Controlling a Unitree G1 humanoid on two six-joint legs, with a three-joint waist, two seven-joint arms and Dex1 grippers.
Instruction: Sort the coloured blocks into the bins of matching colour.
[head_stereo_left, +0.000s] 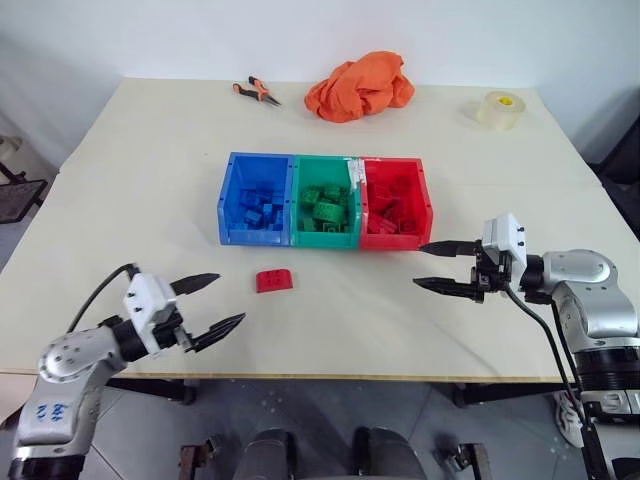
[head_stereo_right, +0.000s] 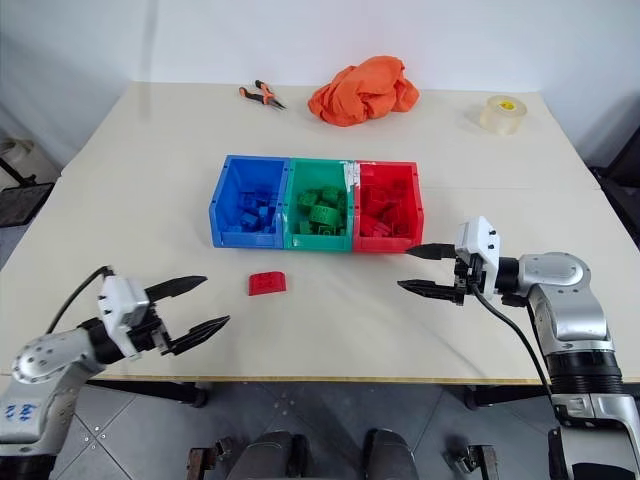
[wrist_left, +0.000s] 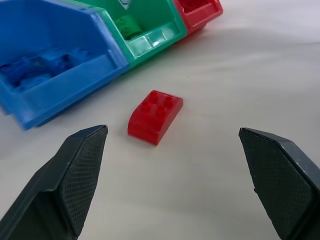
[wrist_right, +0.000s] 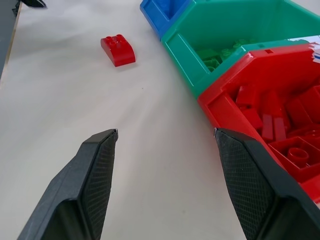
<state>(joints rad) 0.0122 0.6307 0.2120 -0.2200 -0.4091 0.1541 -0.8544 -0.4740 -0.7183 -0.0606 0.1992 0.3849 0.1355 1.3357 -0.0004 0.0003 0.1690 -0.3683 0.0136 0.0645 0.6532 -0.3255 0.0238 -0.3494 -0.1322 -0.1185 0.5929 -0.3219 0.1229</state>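
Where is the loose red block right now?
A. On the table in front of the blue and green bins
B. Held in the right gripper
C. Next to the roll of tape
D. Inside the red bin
A: the red block lies alone on the table, just in front of the blue bin and green bin, with neither gripper touching it.

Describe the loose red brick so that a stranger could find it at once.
Start at the row of three joined plastic bins in the middle of the pale table. In front of the blue bin lies one small red studded plastic brick, the only brick outside the bins.
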